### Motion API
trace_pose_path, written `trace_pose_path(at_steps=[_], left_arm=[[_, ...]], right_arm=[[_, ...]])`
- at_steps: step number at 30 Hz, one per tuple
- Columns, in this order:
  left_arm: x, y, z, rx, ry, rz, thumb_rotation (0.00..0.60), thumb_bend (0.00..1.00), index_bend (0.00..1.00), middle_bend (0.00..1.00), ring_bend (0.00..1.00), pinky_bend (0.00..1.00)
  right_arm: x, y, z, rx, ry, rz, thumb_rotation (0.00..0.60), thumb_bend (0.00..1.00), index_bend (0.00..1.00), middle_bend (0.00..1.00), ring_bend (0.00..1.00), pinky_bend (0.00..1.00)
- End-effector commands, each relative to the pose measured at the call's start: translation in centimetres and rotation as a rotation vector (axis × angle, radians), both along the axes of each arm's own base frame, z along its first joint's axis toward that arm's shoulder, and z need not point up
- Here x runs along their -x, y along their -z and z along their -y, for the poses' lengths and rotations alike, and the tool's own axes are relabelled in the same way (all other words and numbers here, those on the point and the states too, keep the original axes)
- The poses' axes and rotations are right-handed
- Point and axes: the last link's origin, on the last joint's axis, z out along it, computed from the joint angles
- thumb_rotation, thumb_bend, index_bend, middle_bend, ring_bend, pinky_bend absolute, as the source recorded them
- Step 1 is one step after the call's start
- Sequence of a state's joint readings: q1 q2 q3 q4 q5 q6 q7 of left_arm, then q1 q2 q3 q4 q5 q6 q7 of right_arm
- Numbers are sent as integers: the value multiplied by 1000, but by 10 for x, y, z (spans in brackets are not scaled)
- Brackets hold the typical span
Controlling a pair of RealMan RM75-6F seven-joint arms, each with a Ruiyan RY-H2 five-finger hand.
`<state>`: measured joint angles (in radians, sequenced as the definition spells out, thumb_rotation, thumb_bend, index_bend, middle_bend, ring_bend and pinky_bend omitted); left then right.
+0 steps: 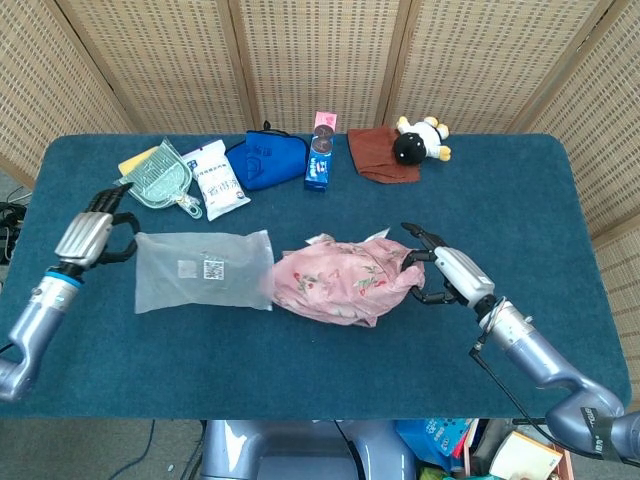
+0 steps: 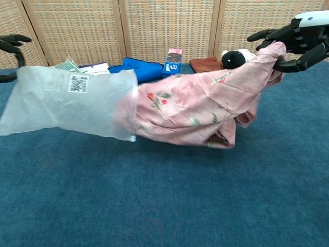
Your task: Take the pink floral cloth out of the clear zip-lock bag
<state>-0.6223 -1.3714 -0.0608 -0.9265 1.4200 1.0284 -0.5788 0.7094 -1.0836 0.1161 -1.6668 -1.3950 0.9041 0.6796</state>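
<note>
Cloth and bag are stretched between the two hands above the dark blue felt-covered table (image 1: 520, 200). The pink floral cloth (image 1: 345, 280) is almost wholly outside the clear zip-lock bag (image 1: 200, 271); only its left end remains tucked in the bag's open mouth, visible in the chest view as pink showing through the plastic. The right hand (image 1: 440, 275) grasps the right end of the cloth, thumb and fingers pinched on a bunched fold, while the rest of the fabric hangs in a sagging fold toward the bag. The left hand (image 1: 90, 235) holds the closed left end of the bag with curled fingers. The bag appears otherwise empty, with a small printed code label (image 2: 78, 83) on its face.

Along the far edge of the table lie, from left to right:
- a pale green ribbed plastic dustpan (image 1: 152, 178) resting over a yellow flat item (image 1: 135, 160);
- a white printed packet (image 1: 220, 179);
- a bright blue fabric pouch (image 1: 268, 159);
- a small upright blue carton with a pink top (image 1: 320, 155);
- a rust-brown folded cloth (image 1: 375, 155);
- a black-and-white plush toy (image 1: 420, 140), which lies on that brown cloth.

Woven wicker screen panels (image 1: 320, 50) stand behind the table.
</note>
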Motion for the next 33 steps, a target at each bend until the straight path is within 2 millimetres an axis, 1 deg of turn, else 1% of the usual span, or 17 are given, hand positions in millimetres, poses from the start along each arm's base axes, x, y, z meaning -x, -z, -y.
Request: trace_pose_path(at_steps=[1, 4, 7, 8, 9, 10, 11, 12, 13, 14, 15, 18, 23, 26, 27, 28, 33], left_arm=[[32, -30, 7, -51, -70, -30, 600, 511, 656, 18, 0, 0], [43, -37, 8, -71, -98, -45, 600, 511, 657, 27, 0, 0], [49, -39, 8, -79, -112, -65, 600, 510, 657, 30, 0, 0], [51, -39, 9, -74, -123, -77, 600, 510, 628, 22, 0, 0], [54, -40, 9, -58, -145, -102, 600, 500, 546, 15, 0, 0], [56, -41, 9, -46, -166, -122, 600, 443, 354, 6, 0, 0], [58, -44, 9, -32, -197, -139, 600, 354, 158, 0, 0, 0], [58, -48, 9, -33, -215, -138, 600, 286, 55, 0, 0, 0], [56, -52, 10, -47, -224, -128, 600, 203, 0, 0, 0, 0], [55, -56, 11, -73, -226, -115, 600, 164, 0, 0, 0, 0], [53, -61, 13, -102, -226, -106, 600, 153, 0, 0, 0, 0], [50, -83, 25, -212, -223, -91, 600, 141, 0, 0, 0, 0], [42, -106, 52, -289, -217, -84, 600, 139, 0, 0, 0, 0], [33, -119, 80, -331, -190, -119, 600, 138, 0, 0, 0, 0], [31, -121, 94, -342, -182, -133, 600, 138, 0, 0, 0, 0], [27, -122, 108, -349, -178, -141, 600, 137, 0, 0, 0, 0], [17, -118, 161, -378, -165, -169, 600, 136, 0, 0, 0, 0]], right_arm=[[4, 1, 0, 3, 10, -13, 600, 920, 717, 0, 0, 0], [6, 2, 0, 6, 12, -26, 600, 920, 717, 0, 0, 0], [7, 2, -1, 8, 10, -39, 600, 920, 716, 0, 0, 0], [7, 1, -1, 11, 5, -46, 600, 920, 697, 0, 0, 0], [8, 1, -2, 17, -5, -61, 600, 915, 650, 0, 0, 0], [9, 0, -3, 20, -16, -73, 600, 827, 523, 0, 0, 0], [9, -2, -5, 26, -28, -89, 600, 615, 328, 0, 0, 0], [10, -4, -6, 38, -38, -100, 600, 436, 204, 0, 0, 0], [10, -7, -6, 55, -46, -108, 600, 180, 69, 0, 0, 0], [10, -11, -7, 83, -58, -119, 600, 37, 7, 0, 0, 0], [11, -15, -7, 120, -75, -136, 600, 5, 0, 0, 0, 0], [17, -34, -12, 278, -150, -237, 600, 0, 0, 0, 0, 0], [32, -53, -29, 400, -175, -303, 600, 0, 0, 0, 0, 0], [53, -65, -44, 483, -181, -384, 600, 0, 0, 0, 0, 0], [62, -68, -50, 509, -177, -420, 600, 0, 0, 0, 0, 0], [69, -70, -57, 531, -173, -440, 600, 0, 0, 0, 0, 0], [87, -75, -82, 562, -140, -444, 600, 0, 0, 0, 0, 0]])
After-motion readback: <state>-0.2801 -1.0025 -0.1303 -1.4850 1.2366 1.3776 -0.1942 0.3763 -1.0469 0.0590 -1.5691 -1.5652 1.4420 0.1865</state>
